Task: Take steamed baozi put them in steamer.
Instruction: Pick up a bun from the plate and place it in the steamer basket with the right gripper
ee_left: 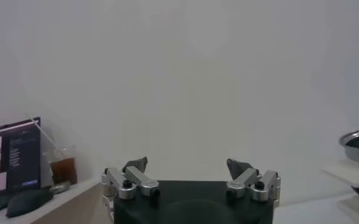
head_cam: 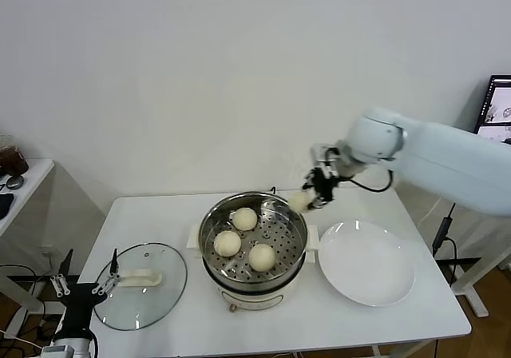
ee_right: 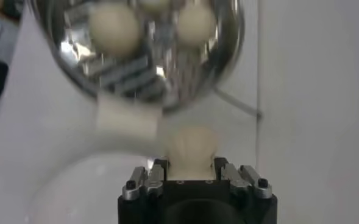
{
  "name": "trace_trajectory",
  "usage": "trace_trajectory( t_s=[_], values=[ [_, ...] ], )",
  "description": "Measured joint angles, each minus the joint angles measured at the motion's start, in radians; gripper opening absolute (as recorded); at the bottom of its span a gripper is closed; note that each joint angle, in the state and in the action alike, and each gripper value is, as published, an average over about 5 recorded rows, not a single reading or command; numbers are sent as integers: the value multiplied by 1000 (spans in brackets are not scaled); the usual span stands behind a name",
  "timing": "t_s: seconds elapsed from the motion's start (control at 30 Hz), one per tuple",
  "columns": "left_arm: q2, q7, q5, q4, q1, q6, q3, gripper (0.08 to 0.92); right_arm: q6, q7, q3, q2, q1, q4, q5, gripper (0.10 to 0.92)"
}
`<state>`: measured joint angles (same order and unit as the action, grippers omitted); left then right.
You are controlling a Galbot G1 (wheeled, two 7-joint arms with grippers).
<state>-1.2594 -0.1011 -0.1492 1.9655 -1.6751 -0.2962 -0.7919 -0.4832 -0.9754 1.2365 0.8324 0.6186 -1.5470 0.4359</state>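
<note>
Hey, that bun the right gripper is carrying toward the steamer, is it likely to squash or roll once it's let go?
The baozi looks soft: it seems pinched narrower where the right gripper clamps it, so a harder squeeze would probably dent it. Its domed shape might roll slightly, though the three buns in the steamer sit steady on the perforated tray. It's probably light.

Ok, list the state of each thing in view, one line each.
Steamer: uncovered, three buns on its perforated tray.
Fourth bun: held in the air beside the steamer's rim.
Right gripper: shut on the fourth bun.
Left gripper: open, empty, held well above table height at the table's left.
Glass lid: off, lying flat on the table.
White plate: empty.
</note>
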Motion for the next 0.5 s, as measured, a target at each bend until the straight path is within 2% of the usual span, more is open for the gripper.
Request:
trace_trajectory(
  t_s=[0.23,0.5],
  values=[
    [-8,0,-6,7,-1,0,-9,823,-77,35,70,127,14,2,63,467],
    [-12,0,-11,12,0,2,-14,823,-103,51,92,230,-33,71,26,467]
  ],
)
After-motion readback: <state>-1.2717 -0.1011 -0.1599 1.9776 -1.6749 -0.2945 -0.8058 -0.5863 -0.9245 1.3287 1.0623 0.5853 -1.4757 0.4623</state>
